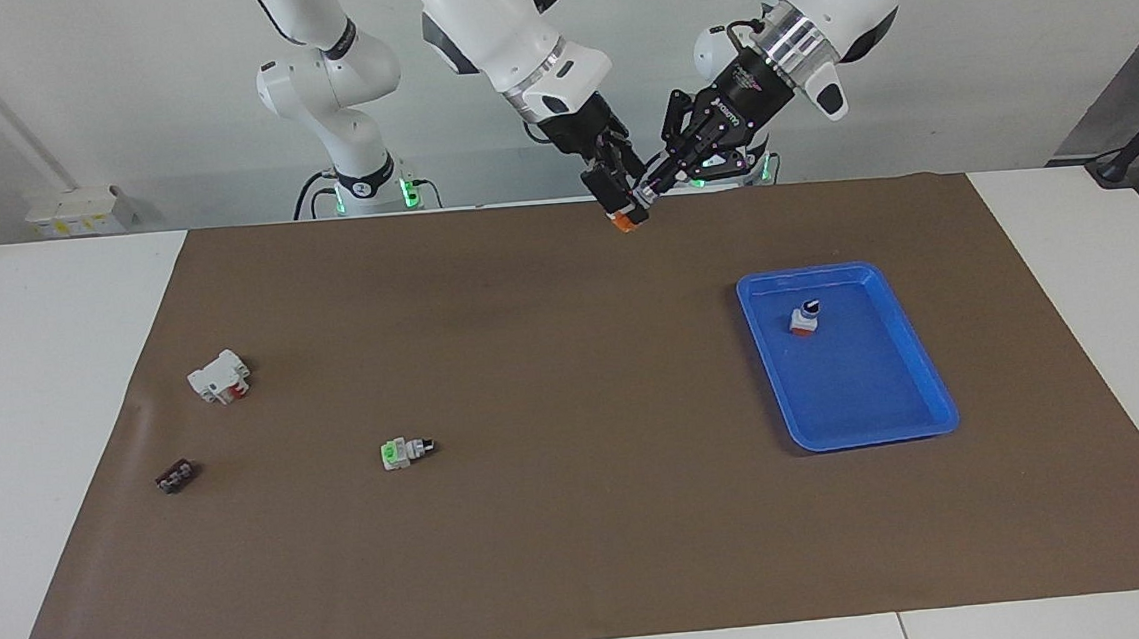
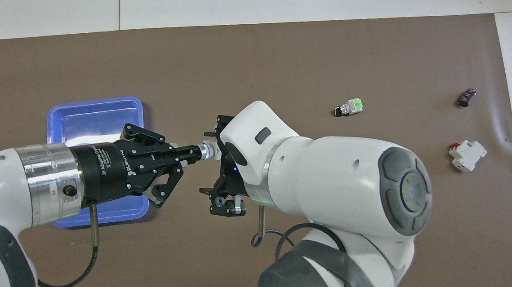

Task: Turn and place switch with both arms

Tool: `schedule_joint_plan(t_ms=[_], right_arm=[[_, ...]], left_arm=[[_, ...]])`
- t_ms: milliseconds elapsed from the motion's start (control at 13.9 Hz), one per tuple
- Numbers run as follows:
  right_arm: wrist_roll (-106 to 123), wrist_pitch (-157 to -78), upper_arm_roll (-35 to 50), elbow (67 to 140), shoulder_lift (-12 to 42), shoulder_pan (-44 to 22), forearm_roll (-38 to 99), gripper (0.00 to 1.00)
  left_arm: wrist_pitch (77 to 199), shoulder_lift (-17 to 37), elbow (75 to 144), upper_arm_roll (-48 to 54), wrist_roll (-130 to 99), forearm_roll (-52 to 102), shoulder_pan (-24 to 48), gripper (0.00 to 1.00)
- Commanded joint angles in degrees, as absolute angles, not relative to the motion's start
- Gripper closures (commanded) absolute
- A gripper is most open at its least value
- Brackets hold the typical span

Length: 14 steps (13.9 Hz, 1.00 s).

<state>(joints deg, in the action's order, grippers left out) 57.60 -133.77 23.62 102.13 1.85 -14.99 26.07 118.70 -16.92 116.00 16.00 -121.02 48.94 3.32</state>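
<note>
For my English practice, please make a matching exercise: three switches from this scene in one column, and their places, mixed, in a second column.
Things:
1. orange-based switch
2. green-based switch
3. red-based switch

Places:
a. in the blue tray
b. in the air, held by the left gripper
c. on the brown mat, toward the right arm's end

Pairs: 1-b, 2-c, 3-a

On the mat (image 1: 554,381) toward the left arm's end, a tray (image 1: 874,439) with 1 upright switch (image 1: 804,318) in its part nearer the robots. Toward the right arm's end, a breaker (image 1: 219,376), a small part (image 1: 176,476) farther out, and a lying switch (image 1: 405,452) nearer the middle. Over the mat's middle, the held switch (image 1: 630,217) between the 2 grippers.
</note>
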Motion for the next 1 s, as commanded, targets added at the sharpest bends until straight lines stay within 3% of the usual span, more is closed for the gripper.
schedule_joint_plan(t_ms=[0, 574, 932], right_arm=[[56.78, -132.45, 24.08, 102.04, 1.14, -14.06, 26.72, 0.0], [56.69, -131.23, 23.82, 102.13, 1.05, -13.45, 26.81, 0.0], [56.6, -128.5, 23.73, 102.3, 1.23, -4.24, 26.72, 0.0]], left_arm=[[119.27, -17.4, 116.89, 16.26, -121.21, 45.45, 3.34, 1.0], [118.65, -22.22, 126.72, 16.08, -105.06, 38.24, -1.48, 1.0], [118.65, -21.19, 130.59, 16.17, -87.76, 28.24, -5.35, 1.0]])
